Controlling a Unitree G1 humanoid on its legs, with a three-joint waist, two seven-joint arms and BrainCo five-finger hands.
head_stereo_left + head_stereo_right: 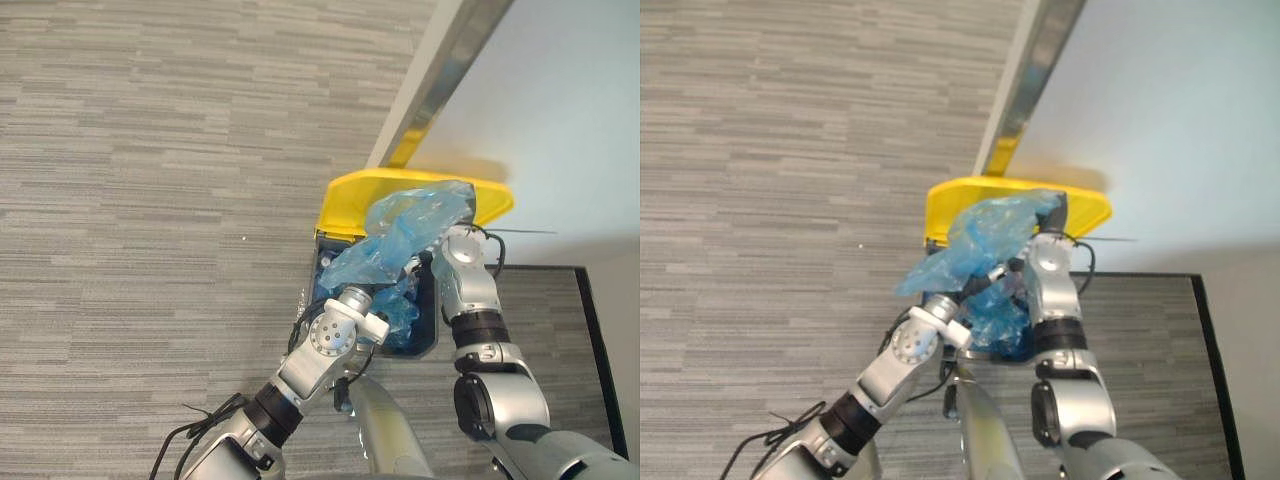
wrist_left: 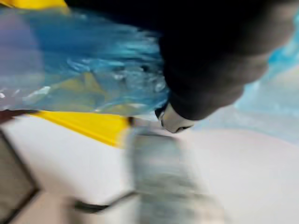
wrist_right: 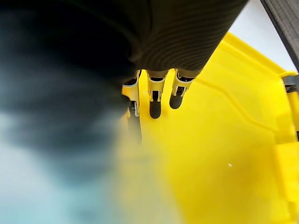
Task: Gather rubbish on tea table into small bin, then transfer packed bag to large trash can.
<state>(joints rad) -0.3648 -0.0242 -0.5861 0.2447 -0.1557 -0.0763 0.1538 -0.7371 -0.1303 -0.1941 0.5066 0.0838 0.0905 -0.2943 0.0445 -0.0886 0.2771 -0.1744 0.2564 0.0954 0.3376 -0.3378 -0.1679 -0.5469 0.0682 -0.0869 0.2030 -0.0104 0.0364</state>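
A crumpled blue plastic bag (image 1: pixel 410 225) hangs over the mouth of a dark trash can (image 1: pixel 428 335), with its lower folds down inside. The can's yellow lid (image 1: pixel 492 200) stands swung up against the wall. My left hand (image 2: pixel 219 56) reaches in under the bag, which lies right against it; its fingers are only partly hidden by the plastic. My right hand (image 3: pixel 177 42) is up behind the bag at the lid, with its straight fingers (image 3: pixel 155 106) resting on the lid's yellow inner face (image 3: pixel 224 149).
The can stands on grey striped carpet (image 1: pixel 150 200) at the foot of a white wall (image 1: pixel 560 100). A metal strip (image 1: pixel 440 80) runs up the wall's edge. A dark line (image 1: pixel 592 330) borders the floor at the right.
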